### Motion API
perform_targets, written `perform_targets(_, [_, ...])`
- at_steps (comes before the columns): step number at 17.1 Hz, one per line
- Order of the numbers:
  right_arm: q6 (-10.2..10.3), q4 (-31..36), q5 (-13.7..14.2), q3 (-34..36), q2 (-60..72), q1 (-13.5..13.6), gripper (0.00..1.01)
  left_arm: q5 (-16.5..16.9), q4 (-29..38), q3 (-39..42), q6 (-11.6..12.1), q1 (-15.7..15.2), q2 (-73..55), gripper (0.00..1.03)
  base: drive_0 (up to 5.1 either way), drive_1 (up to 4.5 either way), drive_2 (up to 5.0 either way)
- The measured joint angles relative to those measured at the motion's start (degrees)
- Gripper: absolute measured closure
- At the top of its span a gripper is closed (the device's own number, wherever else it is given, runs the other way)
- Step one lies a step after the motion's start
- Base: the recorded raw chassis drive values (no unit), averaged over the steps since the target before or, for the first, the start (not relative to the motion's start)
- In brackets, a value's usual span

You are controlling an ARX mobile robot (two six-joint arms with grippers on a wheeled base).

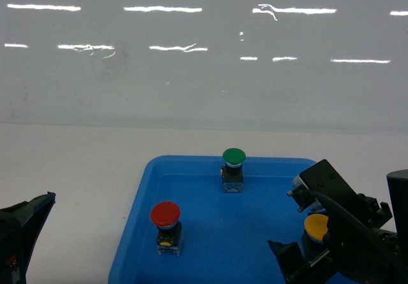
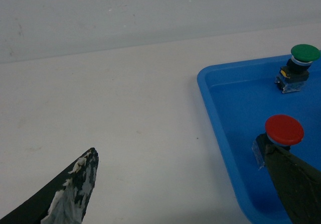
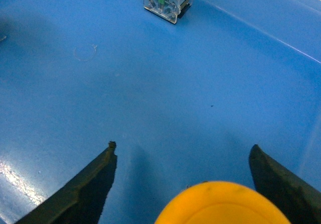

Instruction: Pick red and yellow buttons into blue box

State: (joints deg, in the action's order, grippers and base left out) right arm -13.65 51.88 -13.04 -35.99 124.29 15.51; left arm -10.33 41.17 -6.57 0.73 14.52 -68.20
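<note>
We see the red button (image 1: 166, 223) standing upright, cap up, on the near left of the shallow blue tray (image 1: 210, 233), and the yellow button (image 1: 317, 227) upright near the tray's right side, its cap between the spread fingers of the right end effector (image 3: 183, 181), which is open around it without touching. The green button (image 1: 233, 168) stands upright toward the tray's far edge. The left end effector (image 2: 180, 184) hangs open over the white worktop (image 2: 125, 108) beside the tray's left rim.

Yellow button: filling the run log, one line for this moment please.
right claw open, straddling yellow button | red button untouched in tray | left claw open, idle
</note>
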Motion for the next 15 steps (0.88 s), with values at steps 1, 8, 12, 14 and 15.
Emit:
perform_targets(1, [-0.04,0.55,0.11,-0.04,0.87,0.24,0.32,0.0,0.0,0.0,0.0,0.0,0.0,0.05,0.0,0.0,0.0])
perform_targets(8, [2.54,10.4,1.53,7.5,-4.37,-3.04,0.61,0.0,0.0,0.0,0.0,0.0,0.0,0.05,0.0,0.0,0.0])
perform_targets(12, [7.19,17.33,3.65,14.29,-17.33,-5.79,0.61,0.0,0.0,0.0,0.0,0.0,0.0,0.05,0.0,0.0,0.0])
perform_targets(14, [9.29,20.0,5.25,17.42,-22.67,-5.77,0.61,0.0,0.0,0.0,0.0,0.0,0.0,0.05,0.0,0.0,0.0])
perform_targets(15, [10.05,21.84,6.95,19.37,-25.35,-5.7,0.61,0.0,0.0,0.0,0.0,0.0,0.0,0.05,0.0,0.0,0.0])
